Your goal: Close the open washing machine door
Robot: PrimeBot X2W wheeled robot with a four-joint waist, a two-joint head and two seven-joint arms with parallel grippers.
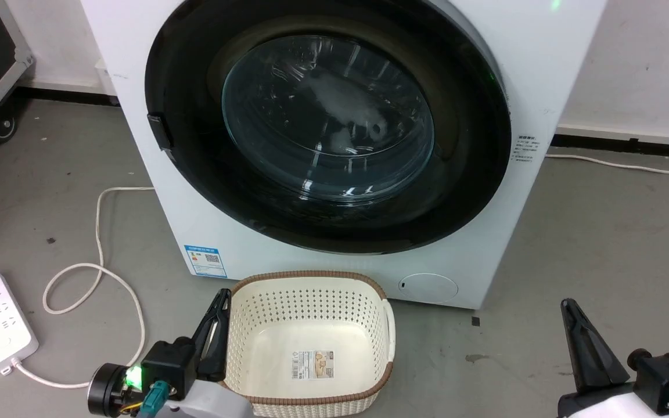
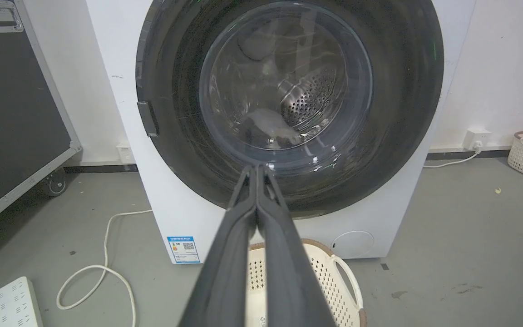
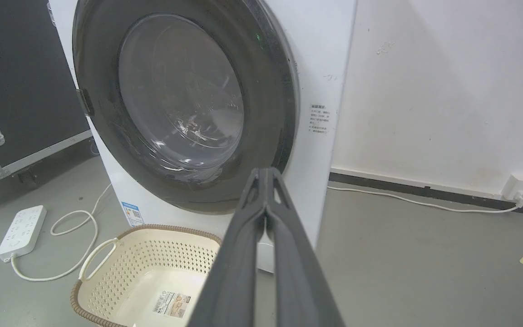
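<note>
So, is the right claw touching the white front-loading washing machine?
Apart. The head view shows bare grey floor between the right claw and the washing machine.

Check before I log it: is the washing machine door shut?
Shut: the washing machine door sits flush on the washing machine, no gap showing.

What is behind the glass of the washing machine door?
Behind the washing machine door, a perforated steel drum wall shows; reflections blur the rest, so contents cannot be told.
</note>
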